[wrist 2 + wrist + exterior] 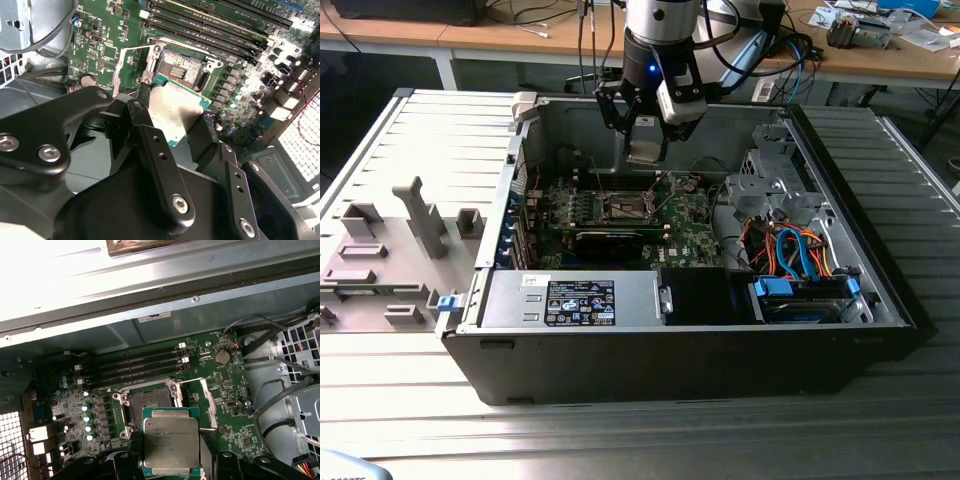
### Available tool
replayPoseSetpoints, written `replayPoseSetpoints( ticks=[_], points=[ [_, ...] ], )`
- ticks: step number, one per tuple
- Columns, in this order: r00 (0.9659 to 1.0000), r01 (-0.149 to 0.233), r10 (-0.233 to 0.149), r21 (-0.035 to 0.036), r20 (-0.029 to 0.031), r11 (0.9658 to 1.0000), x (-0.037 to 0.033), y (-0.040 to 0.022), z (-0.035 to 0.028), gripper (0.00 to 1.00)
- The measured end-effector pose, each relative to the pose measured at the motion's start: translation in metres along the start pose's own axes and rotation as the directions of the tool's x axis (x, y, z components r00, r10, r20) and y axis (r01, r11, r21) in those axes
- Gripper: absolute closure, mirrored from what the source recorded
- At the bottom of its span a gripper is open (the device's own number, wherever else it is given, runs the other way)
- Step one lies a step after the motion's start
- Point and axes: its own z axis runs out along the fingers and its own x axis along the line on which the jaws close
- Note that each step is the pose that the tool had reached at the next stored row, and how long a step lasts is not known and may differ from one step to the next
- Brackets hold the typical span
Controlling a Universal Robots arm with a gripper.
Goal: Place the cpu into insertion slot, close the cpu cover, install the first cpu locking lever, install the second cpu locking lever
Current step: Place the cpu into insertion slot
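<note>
The cpu [171, 441] had a dull silver-grey top with a green edge. The gripper [175, 119] was black. The motherboard [230, 425] was green, and the insertion slot [181, 67] was dark with a brownish centre. Cables [798, 255] at the exterior view's right were orange and blue inside the grey case [570, 125].

cpu [171, 442] above insertion slot [149, 407], motherboard [235, 417] in case [670, 370]
</note>
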Motion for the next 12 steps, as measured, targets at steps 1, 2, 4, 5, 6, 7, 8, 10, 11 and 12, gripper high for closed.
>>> replayPoseSetpoints(
  ticks=[1,2,4,5,6,7,8,10,11,12],
  points=[
    [1.0,-0.001,0.001,0.0,0.0001,1.0,0.0,0.0,0.0,0.46],
    [1.0,-0.004,0.004,0.0,0.0004,1.0,0.0,0.0,0.0,0.46],
    [1.0,-0.008,0.008,-0.0001,0.0007,1.0,0.0,0.0,0.0,0.46],
    [0.9999,-0.011,0.011,-0.0002,0.001,0.9999,0.0,0.0,0.0,0.46],
    [0.9999,-0.013,0.013,-0.0002,0.0011,0.9999,0.0,0.0,0.0,0.46],
    [0.9999,-0.015,0.015,-0.0003,0.0013,0.9999,0.0,0.0,0.0,0.46],
    [0.9998,-0.017,0.017,-0.0003,0.0015,0.9999,0.0,0.0,0.0,0.46],
    [0.9998,-0.021,0.021,-0.0004,0.0018,0.9998,0.0,0.0,0.0001,0.46],
    [0.9997,-0.023,0.023,-0.0004,0.002,0.9997,0.0,0.0,0.0001,0.46],
    [0.9997,-0.025,0.025,-0.0004,0.0022,0.9997,0.0,0.0,0.0001,0.46]
  ],
)
